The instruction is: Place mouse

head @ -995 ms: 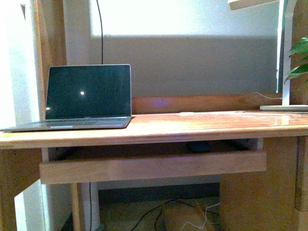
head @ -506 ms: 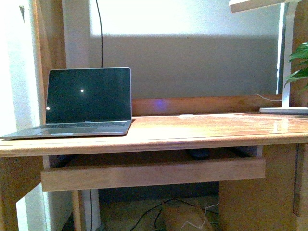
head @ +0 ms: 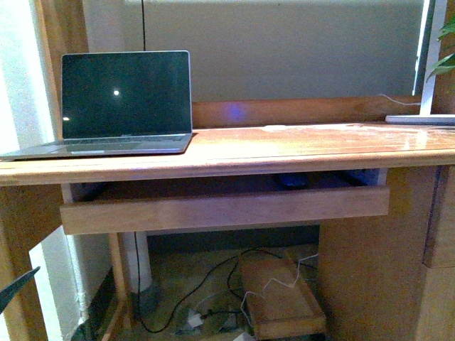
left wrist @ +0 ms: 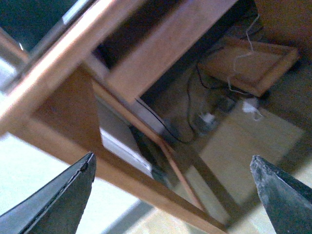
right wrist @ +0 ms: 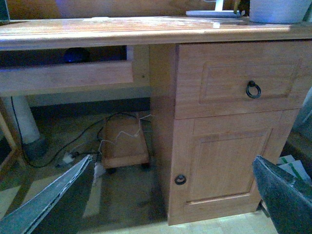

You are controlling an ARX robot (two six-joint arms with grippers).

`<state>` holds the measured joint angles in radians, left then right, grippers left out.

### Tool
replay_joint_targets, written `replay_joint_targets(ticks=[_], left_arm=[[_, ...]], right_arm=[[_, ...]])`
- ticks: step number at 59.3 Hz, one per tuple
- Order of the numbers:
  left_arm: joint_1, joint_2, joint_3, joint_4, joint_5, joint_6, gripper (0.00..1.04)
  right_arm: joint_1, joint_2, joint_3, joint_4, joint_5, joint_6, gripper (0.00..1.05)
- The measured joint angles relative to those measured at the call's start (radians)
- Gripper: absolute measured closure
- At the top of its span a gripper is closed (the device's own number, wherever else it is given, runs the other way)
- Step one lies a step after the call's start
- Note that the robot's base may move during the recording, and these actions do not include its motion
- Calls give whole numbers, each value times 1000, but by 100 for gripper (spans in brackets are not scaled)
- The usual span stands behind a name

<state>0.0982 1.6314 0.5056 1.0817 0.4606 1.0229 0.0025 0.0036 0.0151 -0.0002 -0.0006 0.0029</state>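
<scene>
The mouse (head: 291, 180) is a small dark blue dome lying in the pull-out tray (head: 213, 209) under the desktop, mostly hidden behind the tray's front board. It also shows in the right wrist view (right wrist: 75, 55), in shadow. My left gripper (left wrist: 171, 158) is open and empty, low beside the desk's left leg; one finger tip (head: 14, 288) shows at the front view's lower left. My right gripper (right wrist: 173, 161) is open and empty, low in front of the desk's cabinet, far from the mouse.
An open laptop (head: 124, 96) stands on the wooden desktop (head: 298, 145) at the left. A lamp base (head: 419, 119) sits at the far right. The cabinet has a ring-handled drawer (right wrist: 253, 89) and a door knob (right wrist: 180, 179). A wheeled wooden box (head: 281, 298) and cables lie on the floor.
The front view has dropped: the desk and laptop show higher and more floor is visible. A left finger tip has come into its lower left corner.
</scene>
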Motion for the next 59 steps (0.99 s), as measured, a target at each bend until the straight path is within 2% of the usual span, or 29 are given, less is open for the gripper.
replay_joint_targets(ticks=[9, 19, 36, 59], left_arm=[[0, 142, 122, 23, 34, 204, 8], [7, 250, 262, 5, 28, 283, 8], [8, 393, 423, -43, 53, 301, 8], [-21, 583, 657, -30, 64, 302, 8]], right_arm=[[0, 0, 0, 0, 0, 0, 7], [0, 0, 0, 0, 0, 0, 7], [0, 0, 0, 0, 0, 0, 7], [0, 0, 0, 0, 0, 0, 7]])
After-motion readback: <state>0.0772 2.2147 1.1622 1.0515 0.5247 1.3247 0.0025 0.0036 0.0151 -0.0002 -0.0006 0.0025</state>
